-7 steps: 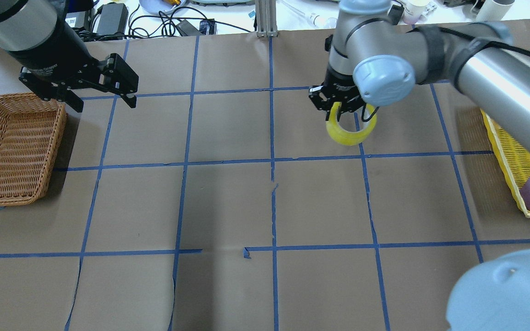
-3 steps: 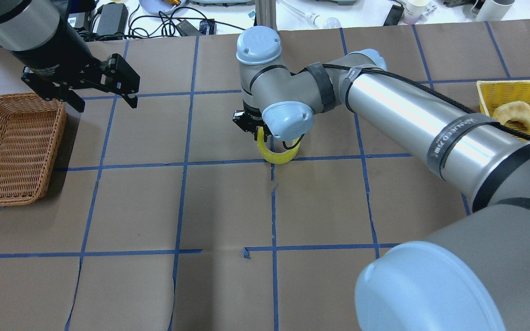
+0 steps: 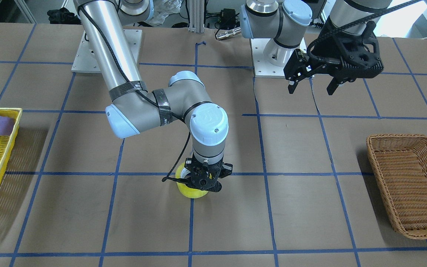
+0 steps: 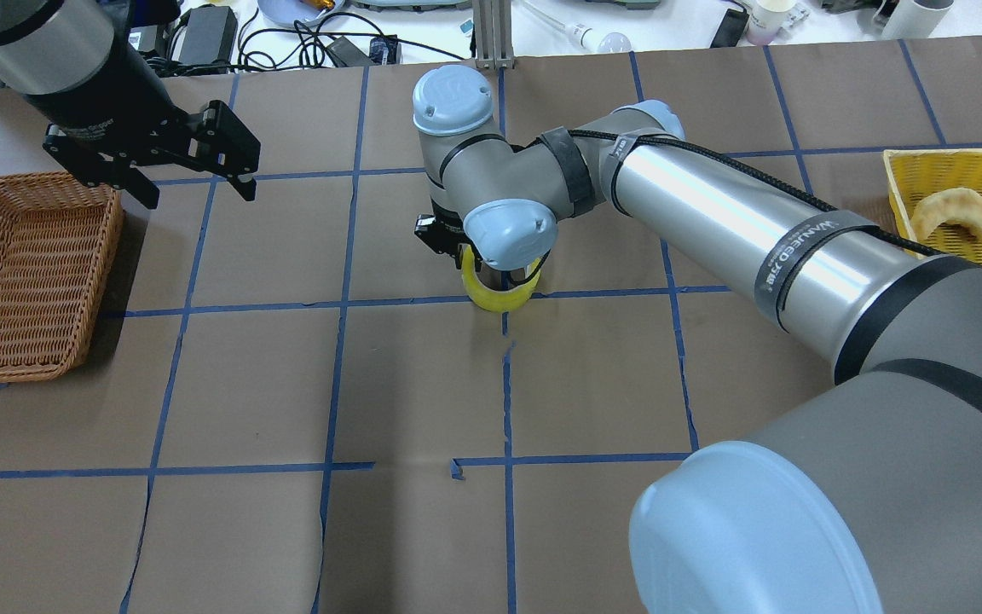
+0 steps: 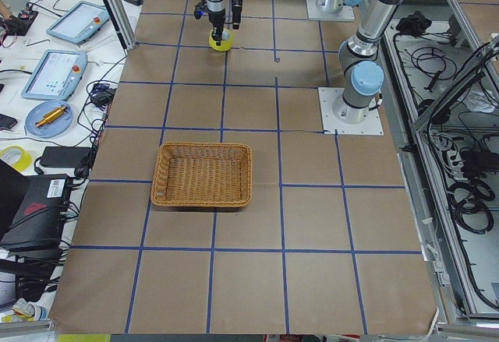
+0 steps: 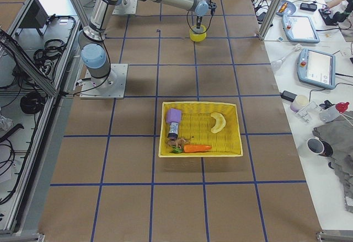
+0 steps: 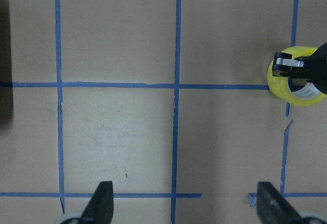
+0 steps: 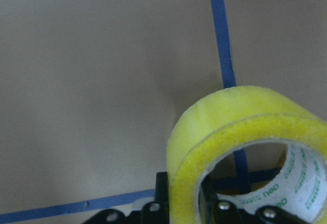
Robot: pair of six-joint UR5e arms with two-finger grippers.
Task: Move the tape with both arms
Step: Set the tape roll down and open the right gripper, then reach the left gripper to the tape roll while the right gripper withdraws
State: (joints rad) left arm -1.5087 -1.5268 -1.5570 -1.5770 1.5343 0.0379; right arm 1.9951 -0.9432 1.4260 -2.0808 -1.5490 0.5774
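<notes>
Okay, R gripper (image 3: 203, 181) is pinched shut on the wall of the tape (image 4: 498, 294). The roll hangs low under it, ring roughly flat, well away from the basket (image 4: 109, 256). L gripper (image 4: 195, 192) hangs high between the basket and the roll, jaws wide, nothing in them. I think L arm must move away from the basket to reach the roll.

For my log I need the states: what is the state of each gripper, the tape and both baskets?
right gripper, shut on the tape
tape, roughly flat, held low near the table
left gripper, open, empty, raised
wicker basket, empty
yellow basket, holding several items
</notes>
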